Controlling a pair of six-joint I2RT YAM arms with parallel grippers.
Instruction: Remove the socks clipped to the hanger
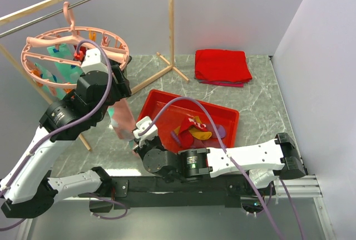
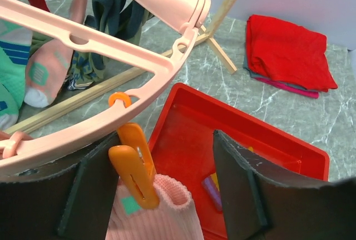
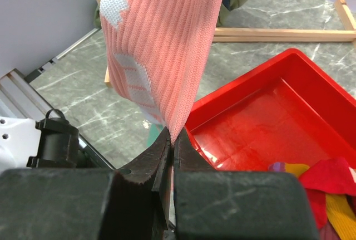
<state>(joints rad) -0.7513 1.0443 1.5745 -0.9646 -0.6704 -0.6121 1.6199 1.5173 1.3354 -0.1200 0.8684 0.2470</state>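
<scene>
Right claw [image 3: 171, 145] is clenching the lower tip of the pink sock [image 3: 161, 45], which is hanging downward from the orange clip [image 2: 133, 165] on the hanger [image 2: 111, 45]; left claw [image 2: 161, 195] is standing released around that clip, nearer to it.

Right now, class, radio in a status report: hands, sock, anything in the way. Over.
Left hand open around orange clip. Right hand shut on pink sock, lower end. Sock clipped to hanger. No obstruction seen.
</scene>
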